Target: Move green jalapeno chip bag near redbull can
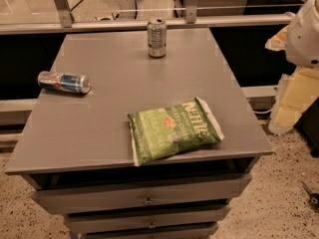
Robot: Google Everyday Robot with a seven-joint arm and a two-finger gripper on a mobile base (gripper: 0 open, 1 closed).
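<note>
Lying crosswise, chip bag [173,130], top rightward; pincer in frame.

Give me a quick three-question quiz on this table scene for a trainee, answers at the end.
1. True or false: the redbull can lies on its side near the table's left edge.
2. Which sits nearest the table's front edge? A) silver can B) redbull can C) green jalapeno chip bag
3. Fill in: the gripper is ___ view; its fingers show at far right.
Key: 1 true; 2 C; 3 in.
</note>
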